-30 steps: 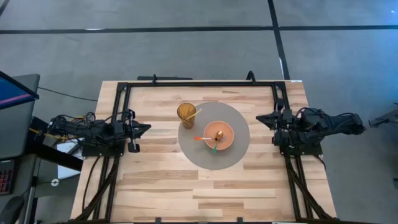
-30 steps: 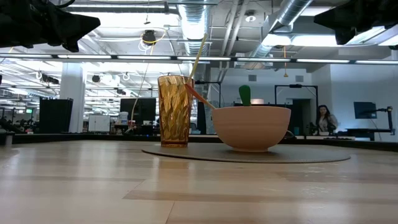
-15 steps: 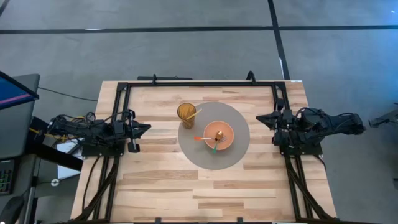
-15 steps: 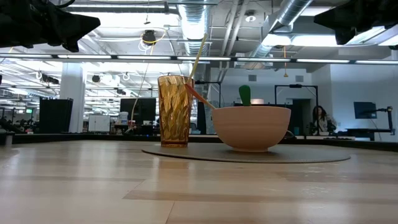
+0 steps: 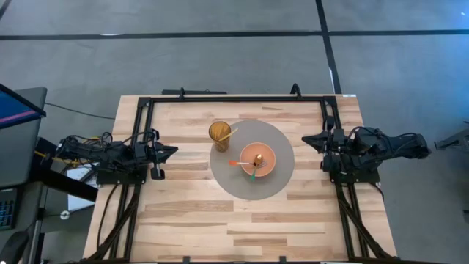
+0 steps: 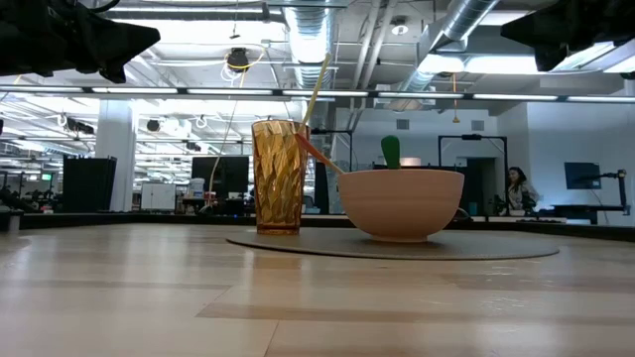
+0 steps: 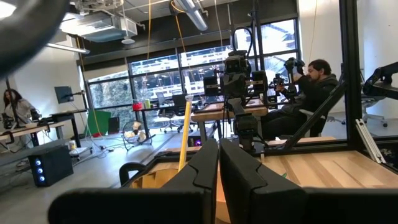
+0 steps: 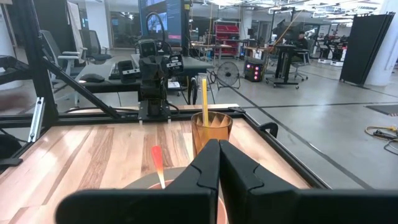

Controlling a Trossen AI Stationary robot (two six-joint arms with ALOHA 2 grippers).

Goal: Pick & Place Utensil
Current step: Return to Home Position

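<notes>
A tan bowl (image 5: 258, 159) sits on a round grey mat (image 5: 282, 183) at the table's middle; an orange-handled utensil (image 5: 237, 163) and a green-handled utensil (image 5: 253, 174) lean over its rim. In the low view the bowl (image 6: 402, 203) shows the green handle tip (image 6: 391, 151) above it. An amber tumbler (image 5: 219, 133) stands on the mat's far-left part with a yellow stick (image 6: 317, 87) in it. My left gripper (image 5: 170, 152) rests shut at the table's left edge, my right gripper (image 5: 308, 139) shut at the right edge, both well apart from the bowl.
A black frame rail (image 5: 234, 98) runs around the table's far side and both ends. Bare wood (image 5: 242, 227) lies between the mat and the near edge. Beyond the table a person (image 7: 317, 87) sits at a desk, and another person (image 6: 516, 188) stands far off.
</notes>
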